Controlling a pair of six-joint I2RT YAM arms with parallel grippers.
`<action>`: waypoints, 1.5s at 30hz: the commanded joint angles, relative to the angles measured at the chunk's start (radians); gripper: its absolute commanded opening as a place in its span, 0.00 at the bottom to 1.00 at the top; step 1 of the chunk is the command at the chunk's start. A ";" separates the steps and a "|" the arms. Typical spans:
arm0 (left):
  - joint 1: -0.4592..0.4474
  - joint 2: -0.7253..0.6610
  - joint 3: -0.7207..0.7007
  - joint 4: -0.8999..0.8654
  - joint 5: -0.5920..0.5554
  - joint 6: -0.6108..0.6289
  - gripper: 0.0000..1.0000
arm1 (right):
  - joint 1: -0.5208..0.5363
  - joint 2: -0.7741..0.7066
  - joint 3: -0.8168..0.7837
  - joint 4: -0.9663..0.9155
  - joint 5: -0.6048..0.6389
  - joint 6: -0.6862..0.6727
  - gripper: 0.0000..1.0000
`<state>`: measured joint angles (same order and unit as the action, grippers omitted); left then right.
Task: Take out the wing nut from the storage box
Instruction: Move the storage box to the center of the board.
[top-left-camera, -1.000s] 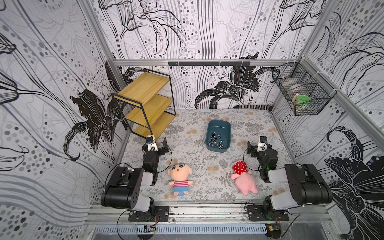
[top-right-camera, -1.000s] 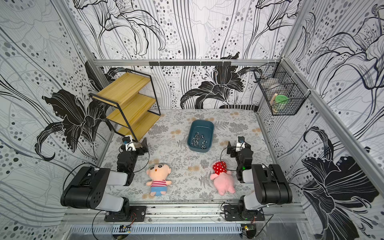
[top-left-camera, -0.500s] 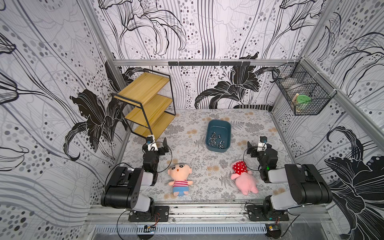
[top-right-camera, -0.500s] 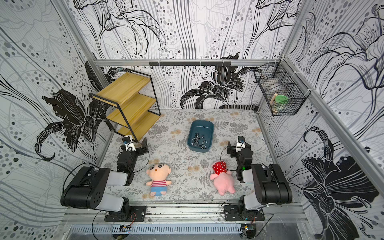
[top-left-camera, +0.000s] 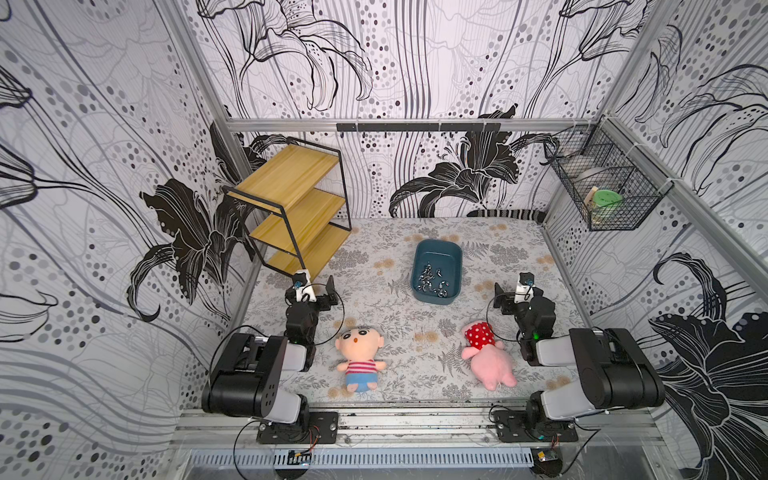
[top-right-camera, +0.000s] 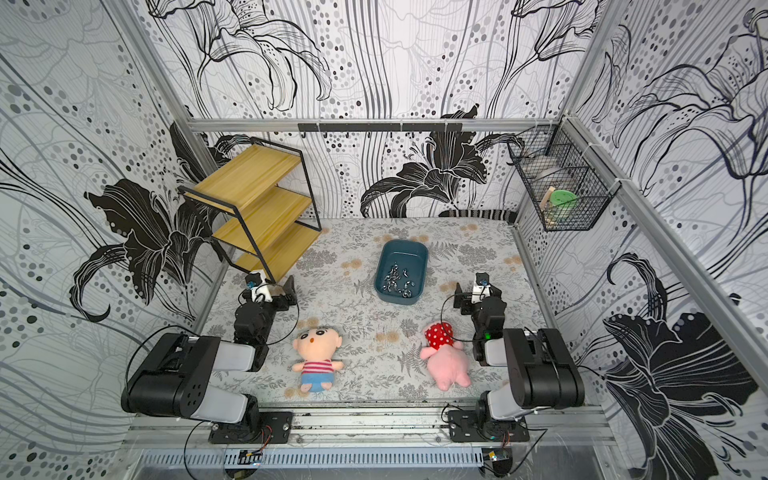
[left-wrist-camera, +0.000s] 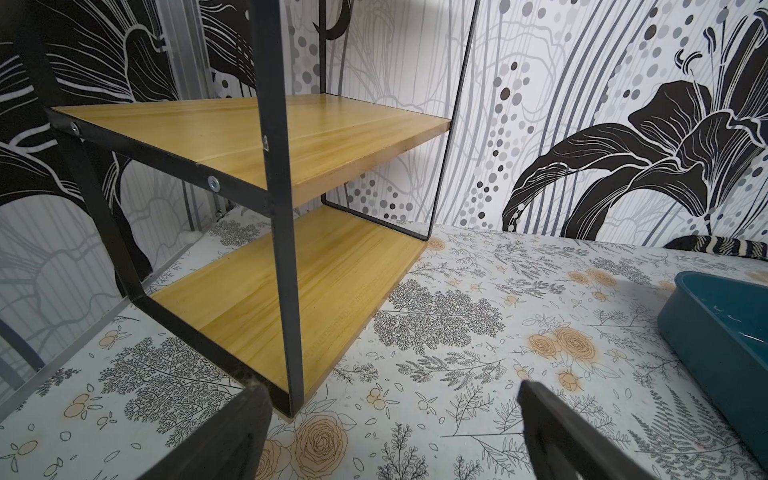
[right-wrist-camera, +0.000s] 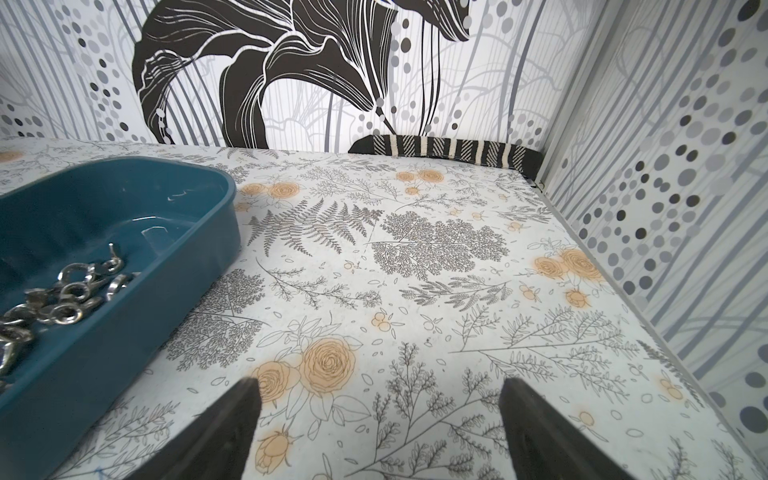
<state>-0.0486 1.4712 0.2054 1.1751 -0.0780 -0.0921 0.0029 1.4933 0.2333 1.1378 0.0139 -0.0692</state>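
Observation:
The storage box (top-left-camera: 441, 254) (top-right-camera: 406, 252) is a dark teal tub on the flowered mat, between and a little beyond both arms. A heap of small silvery wing nuts (top-left-camera: 433, 282) (top-right-camera: 397, 283) lies at its near end, close up in the right wrist view (right-wrist-camera: 62, 301). My left gripper (top-left-camera: 316, 291) (left-wrist-camera: 390, 388) rests low beside the shelf rack, open and empty; the box wall (left-wrist-camera: 715, 332) shows at one side. My right gripper (top-left-camera: 514, 297) (right-wrist-camera: 379, 384) is open over bare mat next to the box (right-wrist-camera: 199, 266), holding nothing.
A yellow wooden shelf rack (top-left-camera: 295, 208) with a black frame stands at the back left, close to the left gripper. A boy doll (top-left-camera: 359, 353) and a pink plush (top-left-camera: 488, 359) lie near the front. A wire basket (top-left-camera: 602, 187) hangs on the right wall.

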 joint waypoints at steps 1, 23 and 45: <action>0.006 0.002 0.021 0.015 0.001 0.002 0.98 | -0.010 0.009 0.008 0.015 -0.014 0.003 0.96; -0.415 -0.143 0.725 -1.168 -0.260 -0.087 0.98 | 0.161 -0.146 0.542 -0.940 0.191 0.058 0.96; -0.644 0.652 1.557 -1.658 -0.201 -0.337 0.80 | 0.241 -0.094 0.756 -1.373 0.209 0.223 0.95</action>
<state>-0.7002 2.1075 1.7073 -0.4511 -0.2768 -0.3973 0.2401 1.4036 0.9630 -0.1894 0.2066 0.1356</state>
